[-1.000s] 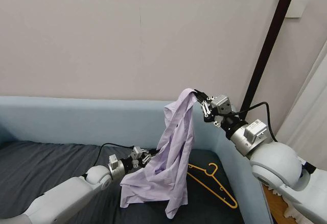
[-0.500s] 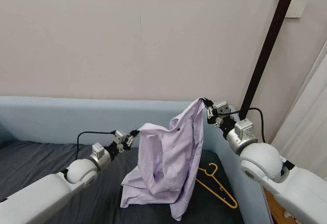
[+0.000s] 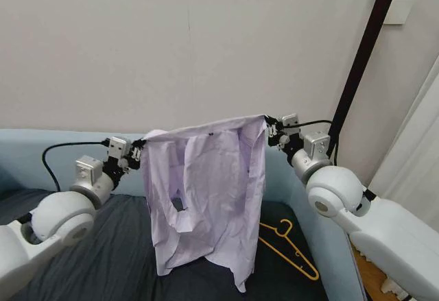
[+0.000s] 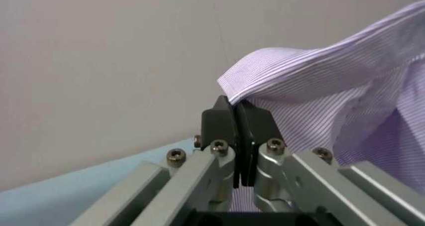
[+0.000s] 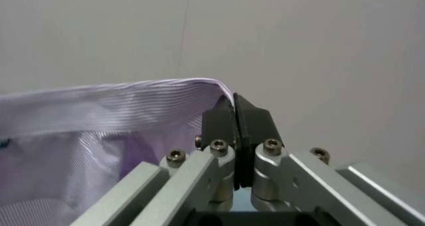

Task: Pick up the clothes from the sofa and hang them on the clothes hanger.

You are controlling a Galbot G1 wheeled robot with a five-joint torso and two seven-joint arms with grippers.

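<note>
A lilac striped shirt (image 3: 206,191) hangs spread out above the sofa, held up by both arms. My left gripper (image 3: 141,149) is shut on one top corner of the shirt (image 4: 312,81), and my right gripper (image 3: 269,128) is shut on the other corner of the shirt (image 5: 119,106). The top edge is stretched nearly level between them, and the hem dangles just above the seat. An orange clothes hanger (image 3: 288,245) lies on the dark seat at the right, partly behind the shirt.
The sofa has a light blue back (image 3: 55,157) and a dark grey seat (image 3: 82,260). A dark slanted pole of a rack (image 3: 360,61) rises at the right. A plain wall stands behind.
My left gripper has risen from the seat and swung left with its corner of the shirt. The shirt, bunched before, now hangs spread between both grippers.
</note>
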